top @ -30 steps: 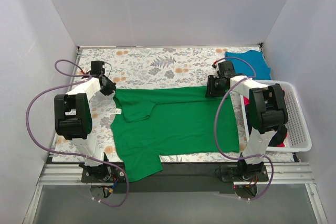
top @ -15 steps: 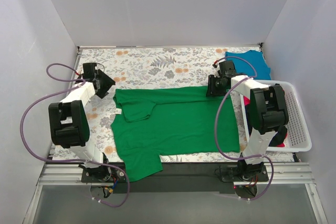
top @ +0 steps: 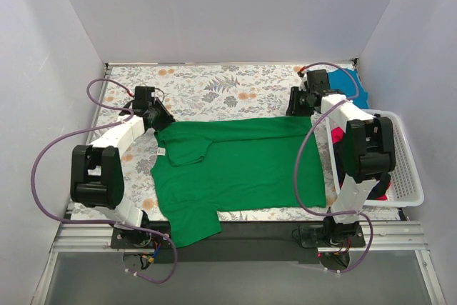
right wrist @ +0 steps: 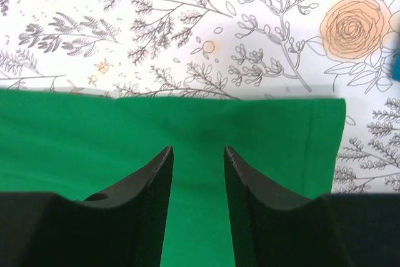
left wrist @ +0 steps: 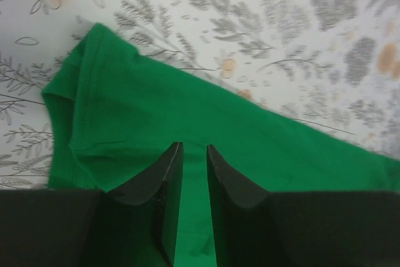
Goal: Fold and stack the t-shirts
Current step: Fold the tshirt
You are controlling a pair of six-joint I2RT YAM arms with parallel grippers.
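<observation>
A bright green t-shirt (top: pixel 235 166) lies spread across the flowered table, with its upper sleeve folded inward. My left gripper (top: pixel 161 121) hovers over its far-left shoulder corner. In the left wrist view its jaws (left wrist: pixel 194 146) stand a narrow gap apart above the green t-shirt (left wrist: pixel 156 104), with nothing pinched between them. My right gripper (top: pixel 296 107) sits at the far-right corner. Its fingers (right wrist: pixel 198 148) are open above the green t-shirt (right wrist: pixel 94 129), just short of the hem edge. A teal-blue t-shirt (top: pixel 359 91) lies at the back right, partly hidden by the right arm.
A white slotted basket (top: pixel 407 176) stands along the right edge, with a bit of red-pink fabric (top: pixel 386 192) showing behind the right arm. Grey walls close in the table on three sides. The shirt's lower sleeve (top: pixel 193 226) hangs over the near edge.
My left gripper swung out to the left, widened, then came right onto the shirt's shoulder corner with a narrower gap. My right gripper drew back toward the far wall. The shirt stayed flat.
</observation>
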